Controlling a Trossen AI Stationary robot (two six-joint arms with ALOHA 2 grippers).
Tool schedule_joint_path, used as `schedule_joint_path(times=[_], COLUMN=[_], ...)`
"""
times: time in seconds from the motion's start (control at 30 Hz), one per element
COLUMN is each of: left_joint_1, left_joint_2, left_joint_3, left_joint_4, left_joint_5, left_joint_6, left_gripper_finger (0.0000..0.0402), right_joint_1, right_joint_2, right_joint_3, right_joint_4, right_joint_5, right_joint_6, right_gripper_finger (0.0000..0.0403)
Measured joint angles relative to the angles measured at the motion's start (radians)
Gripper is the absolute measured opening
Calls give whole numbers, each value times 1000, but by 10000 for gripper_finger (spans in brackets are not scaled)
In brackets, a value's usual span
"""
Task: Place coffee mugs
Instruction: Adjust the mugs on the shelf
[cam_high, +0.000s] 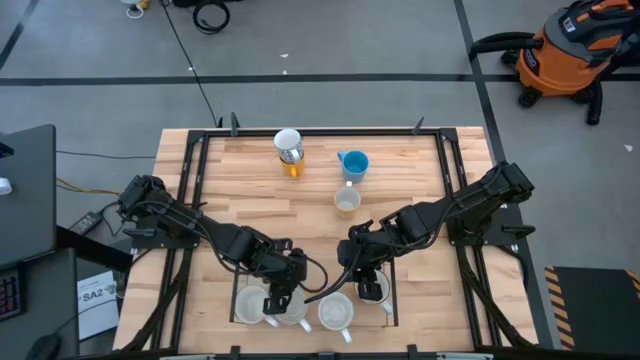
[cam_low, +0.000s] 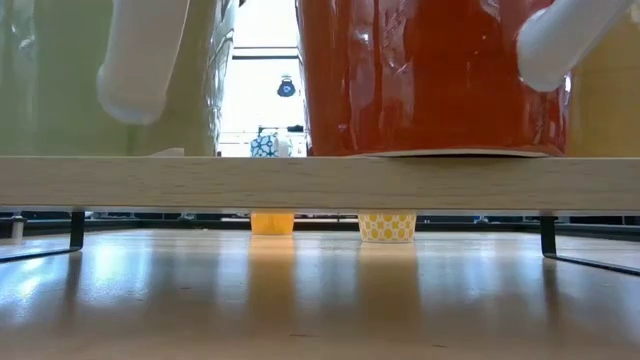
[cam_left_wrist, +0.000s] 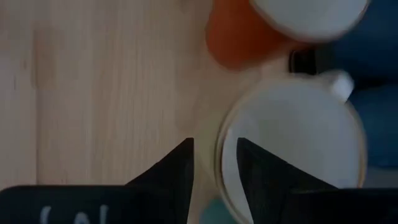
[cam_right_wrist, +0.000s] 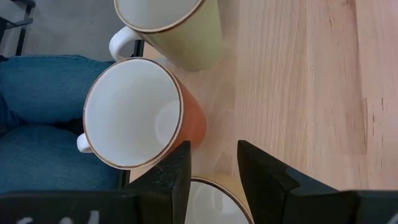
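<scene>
Several mugs stand in a row at the table's near edge: white ones (cam_high: 250, 308) (cam_high: 335, 312), a red-brown one (cam_right_wrist: 134, 112) and a cream one (cam_right_wrist: 174, 25). My left gripper (cam_high: 281, 297) is open over a white mug (cam_left_wrist: 292, 143), one finger outside its rim and one inside. My right gripper (cam_high: 371, 284) is open above another cream mug (cam_right_wrist: 214, 200), near its rim. Farther back stand a blue mug (cam_high: 353, 163) and a cream mug (cam_high: 347, 200). A white patterned mug is stacked on an upright orange-yellow mug (cam_high: 289, 150). My left gripper comes slanting down over the white mug's rim (cam_left_wrist: 222, 155), which stands in the gap between its fingers. One fingertip (cam_left_wrist: 261, 177) is inside the mug and the other outside. Whether either finger touches the rim I cannot tell. The mug stands upright on a low wooden shelf.
A black metal frame (cam_high: 200, 160) borders the wooden table top. The table's middle is bare wood (cam_high: 260, 215). In the low view the red-brown mug (cam_low: 430, 80) and white handles (cam_low: 140, 60) fill the foreground. A person's blue-clad legs (cam_right_wrist: 37, 124) are beyond the near edge.
</scene>
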Motion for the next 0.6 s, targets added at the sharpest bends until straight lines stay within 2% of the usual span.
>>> schedule_joint_path(times=[0.23, 0.6], left_joint_1=[34, 72], left_joint_2=[-14, -10], left_joint_3=[0, 0], left_joint_4=[96, 450], left_joint_5=[5, -11], left_joint_6=[0, 0], left_gripper_finger=[128, 128], right_joint_1=[0, 0], right_joint_2=[-34, -93], right_joint_3=[0, 0], right_joint_4=[-27, -87], right_joint_5=[0, 10], right_joint_6=[-28, -73], right_gripper_finger=[137, 137])
